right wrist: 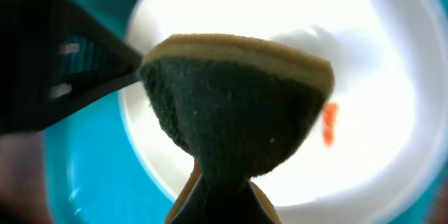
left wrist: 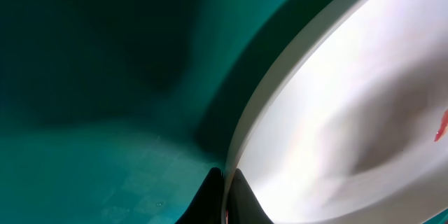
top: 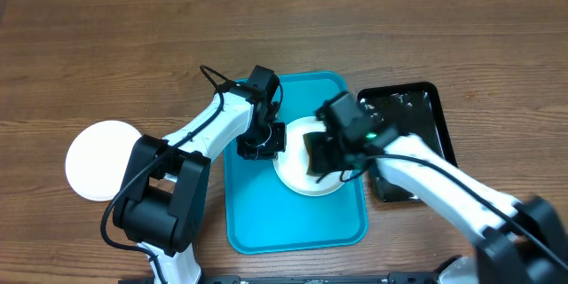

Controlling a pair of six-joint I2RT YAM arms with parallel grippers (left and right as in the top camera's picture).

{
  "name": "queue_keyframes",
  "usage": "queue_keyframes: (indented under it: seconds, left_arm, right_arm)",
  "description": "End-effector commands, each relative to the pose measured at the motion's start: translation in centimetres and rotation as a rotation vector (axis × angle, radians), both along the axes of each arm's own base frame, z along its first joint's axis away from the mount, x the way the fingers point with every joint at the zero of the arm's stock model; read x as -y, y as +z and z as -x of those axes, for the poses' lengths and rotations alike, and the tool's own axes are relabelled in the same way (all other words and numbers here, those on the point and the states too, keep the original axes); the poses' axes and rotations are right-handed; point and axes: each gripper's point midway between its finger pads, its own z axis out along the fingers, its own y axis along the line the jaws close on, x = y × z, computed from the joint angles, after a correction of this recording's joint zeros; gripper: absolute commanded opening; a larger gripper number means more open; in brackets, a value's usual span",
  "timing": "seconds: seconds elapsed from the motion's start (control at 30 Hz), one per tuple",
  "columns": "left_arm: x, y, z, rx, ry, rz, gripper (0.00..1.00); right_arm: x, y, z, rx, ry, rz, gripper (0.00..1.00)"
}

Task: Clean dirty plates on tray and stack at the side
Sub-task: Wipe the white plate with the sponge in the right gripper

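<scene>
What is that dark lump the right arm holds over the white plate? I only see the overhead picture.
Observer: A sponge, dark green scouring face with a tan backing, pinched in the right gripper.
Visitor: Is the plate dirty?
Observer: Yes, the right wrist view shows an orange-red smear on the plate beside the sponge.
Visitor: And the other arm?
Observer: Its left gripper is shut, tips right at the plate's rim over the turquoise tray.

1 plate [right wrist: 378, 56], ctr behind sponge [right wrist: 238, 119]
</scene>
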Motion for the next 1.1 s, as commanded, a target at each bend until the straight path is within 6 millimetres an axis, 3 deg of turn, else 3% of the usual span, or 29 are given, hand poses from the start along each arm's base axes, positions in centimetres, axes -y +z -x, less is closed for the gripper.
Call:
queue_keyframes:
  seconds: [0.0, 0.23, 0.4, 0.57, 0.7, 0.87, 1.07]
  left_arm:
    - [0.1, -0.7, 0.6, -0.022, -0.011, -0.005, 0.04]
    - [-0.5, -0.9, 0.3, -0.01, -0.01, -0.038, 0.04]
    - [-1.2, -1.1, 0.1, 0.001, 0.006, -0.083, 0.04]
    - [-1.9, -1.1, 0.2, -0.001, 0.015, -0.113, 0.04]
    - [-2.6, -1.2, 0.3, -0.008, 0.024, -0.14, 0.04]
    - [-2.8, -1.2, 0.1, -0.005, 0.028, -0.141, 0.04]
    - [-3.1, -1.2, 0.2, -0.009, 0.029, -0.152, 0.04]
  right_arm:
    - [0.3, -2.6, -1.3, -0.007, -0.088, 0.083, 0.04]
    - [2.9, -6.8, -1.8, -0.065, -0.173, 0.219, 0.04]
    - [7.9, -7.2, -1.7, -0.07, -0.36, 0.407, 0.04]
    - [10.7, -7.0, -1.5, -0.087, -0.42, 0.491, 0.04]
    - [12.8, -6.8, -1.3, -0.094, -0.504, 0.558, 0.04]
    - [12.7, -5.7, -1.4, -0.091, -0.505, 0.549, 0.04]
    - [11.9, -0.8, -2.2, -0.004, -0.52, 0.455, 0.04]
